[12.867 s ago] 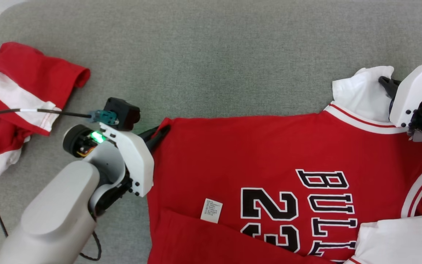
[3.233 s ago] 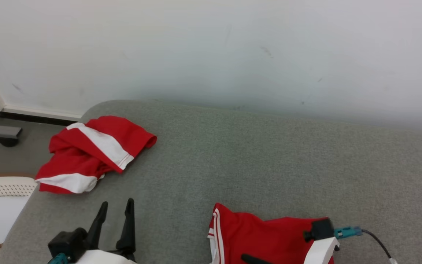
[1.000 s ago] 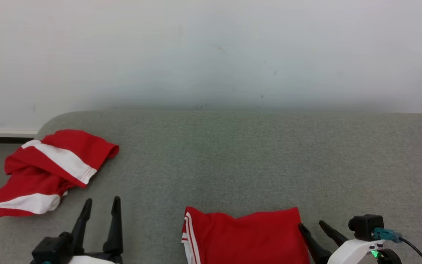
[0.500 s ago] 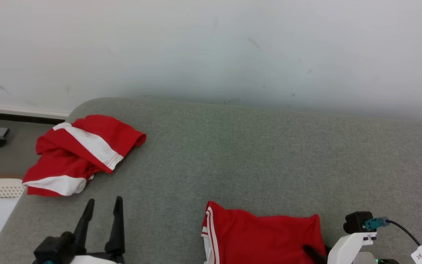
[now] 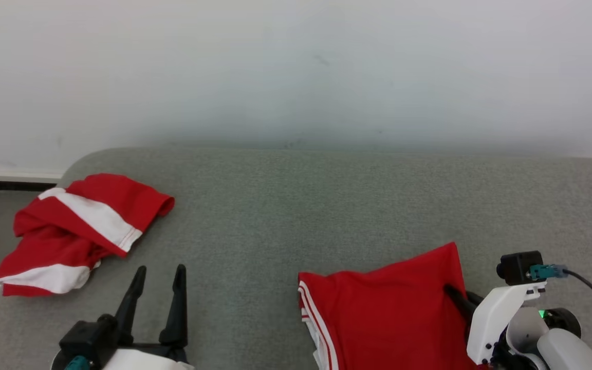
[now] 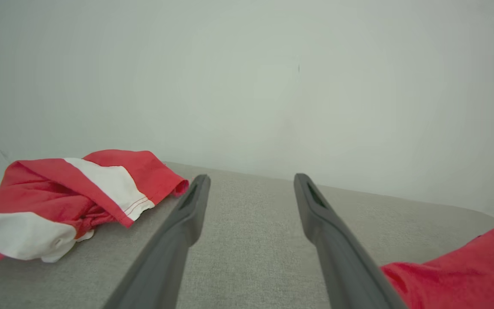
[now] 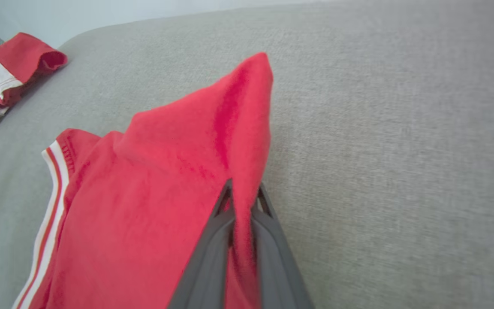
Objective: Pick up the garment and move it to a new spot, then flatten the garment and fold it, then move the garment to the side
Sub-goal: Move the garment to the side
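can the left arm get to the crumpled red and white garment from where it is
Probably yes: the left gripper is open and empty, the crumpled garment lies ahead to its left, and bare couch lies between them.

Grey padded surface (image 5: 327, 205) against a white wall (image 5: 296, 67). Folded red garment (image 5: 388, 318) at bottom centre-right, white and red stripes along its left edge, far right corner raised into a peak. Right gripper (image 5: 451, 291) at that right edge, one dark finger lying on the cloth (the other is hidden by it). Green light on the wrist, teal plug (image 5: 545, 271) with a black cable and a white tag. Left gripper (image 5: 160, 272) at lower left, fingers parted, holding nothing, well apart from the garment. Crumpled red-and-white cloth (image 5: 70, 231) near the surface's left end.
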